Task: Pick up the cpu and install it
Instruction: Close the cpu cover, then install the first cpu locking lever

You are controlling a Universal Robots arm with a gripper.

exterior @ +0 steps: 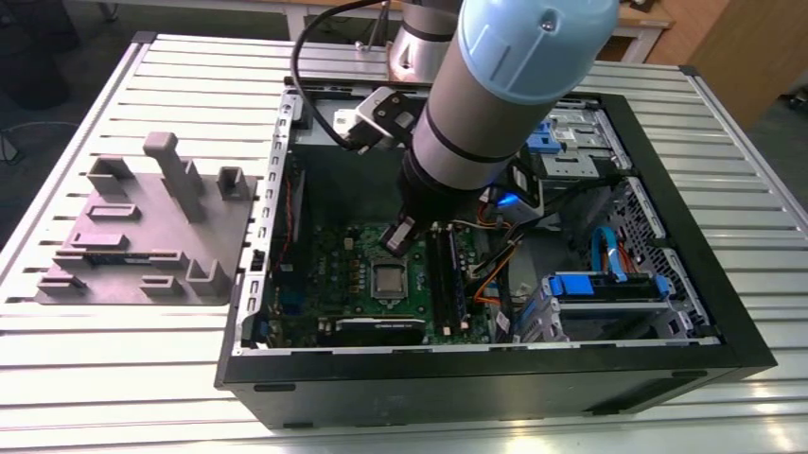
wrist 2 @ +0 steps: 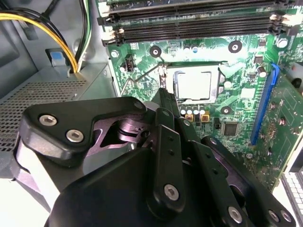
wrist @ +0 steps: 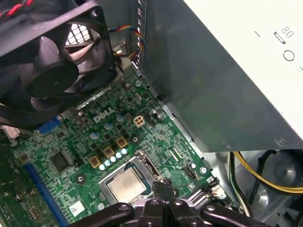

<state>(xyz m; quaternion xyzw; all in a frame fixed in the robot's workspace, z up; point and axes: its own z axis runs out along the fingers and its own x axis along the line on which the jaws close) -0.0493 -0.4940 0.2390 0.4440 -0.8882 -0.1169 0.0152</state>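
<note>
The cpu (wrist 2: 194, 85) is seen lying flat inside its metal-framed socket (wrist: 142, 163) on the green motherboard (exterior: 341, 255), within the open computer case (exterior: 745, 350). The gripper (wrist: 162, 185) is held just above the socket's edge, its fingers drawn together and holding nothing. A black fan (wrist: 47, 71) is seen near the board.

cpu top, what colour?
Shiny silver-grey; the cpu sits in the socket on the green motherboard, clearest in the first wrist view.
</note>
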